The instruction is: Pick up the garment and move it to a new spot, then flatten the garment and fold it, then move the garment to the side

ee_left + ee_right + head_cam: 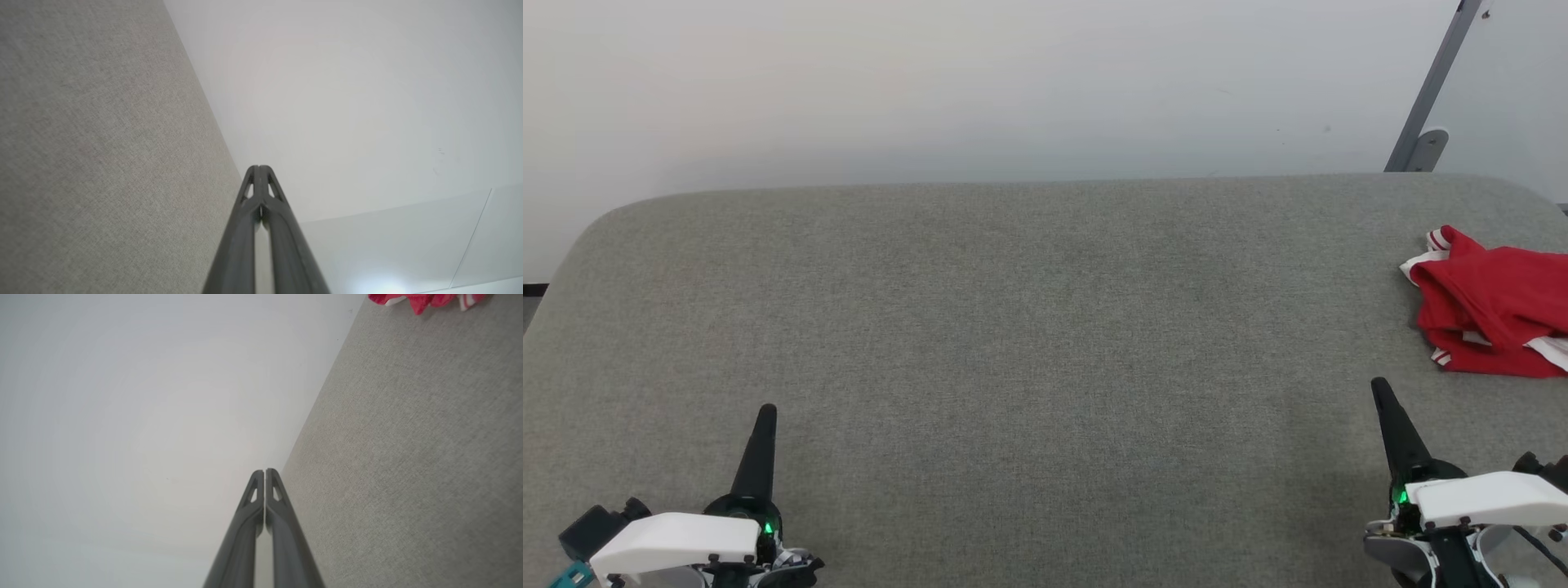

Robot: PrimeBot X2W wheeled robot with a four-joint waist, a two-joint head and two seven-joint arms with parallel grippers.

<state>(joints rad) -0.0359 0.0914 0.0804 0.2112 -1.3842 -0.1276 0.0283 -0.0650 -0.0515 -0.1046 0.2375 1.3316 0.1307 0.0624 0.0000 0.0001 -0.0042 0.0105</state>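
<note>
Both pairs of fingers are pressed together, empty: left gripper (766, 410) well apart from the crumpled red T-shirt (1494, 306), right gripper (1379, 384) near it.

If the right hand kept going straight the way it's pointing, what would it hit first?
Likely the pale wall behind the table. The right hand points past the red shirt, which lies to its right, so the way over the table looks free; depth is unclear.

The left claw (259, 168) pokes up from the bottom. Its two dark fingers (239, 228) are pressed together at the tips and hold nothing. The gray cloth table (102, 143) is on its left. A plain white wall (347, 102) is on its right.
</note>
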